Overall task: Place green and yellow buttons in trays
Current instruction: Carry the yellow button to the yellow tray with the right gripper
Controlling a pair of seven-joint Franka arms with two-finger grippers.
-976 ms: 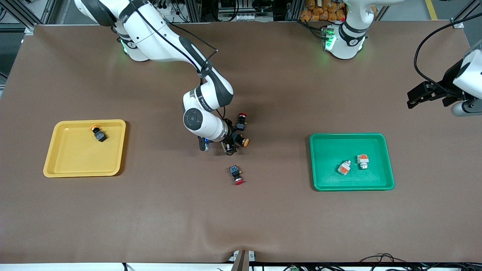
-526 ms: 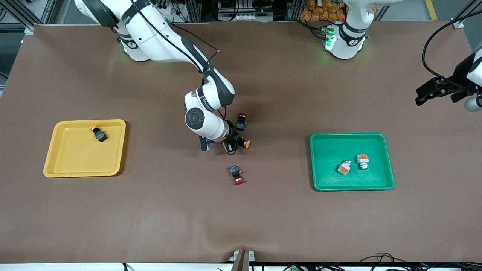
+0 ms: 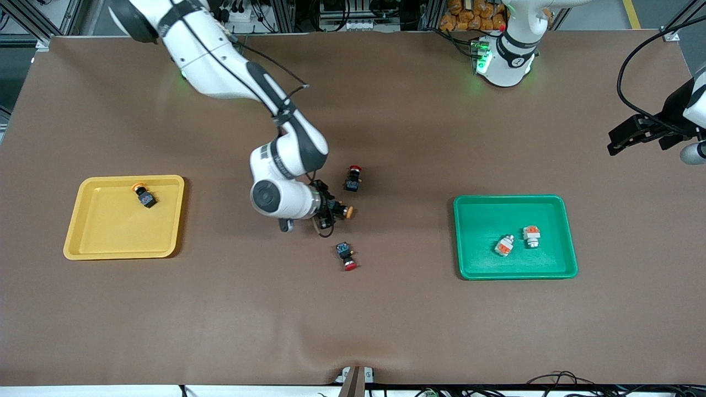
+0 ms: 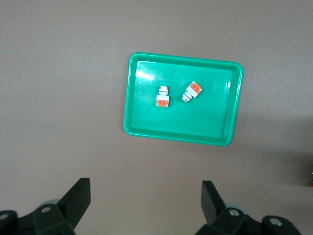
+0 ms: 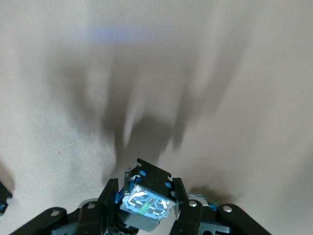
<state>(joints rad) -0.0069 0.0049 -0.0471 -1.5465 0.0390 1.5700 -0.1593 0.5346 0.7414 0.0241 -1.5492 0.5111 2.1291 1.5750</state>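
A brown table [image 3: 386,320] with two trays, and the right gripper [image 3: 332,211] holds a switch in the air.

Its fingers are closed on a yellow-capped button [image 3: 341,210], over the middle of the table, with one red-capped switch [image 3: 353,178] and another red-capped switch [image 3: 346,256] close by on either side of it. The step looks like carrying; next it probably must travel to the yellow tray [image 3: 88,245], well away toward the right arm's end, where one yellow-capped switch [image 3: 143,195] already lies. The green tray [image 3: 480,270] has two white switches [image 3: 517,240]. The left gripper [image 4: 146,205] waits, wide open and empty, high over the table beside the green tray.
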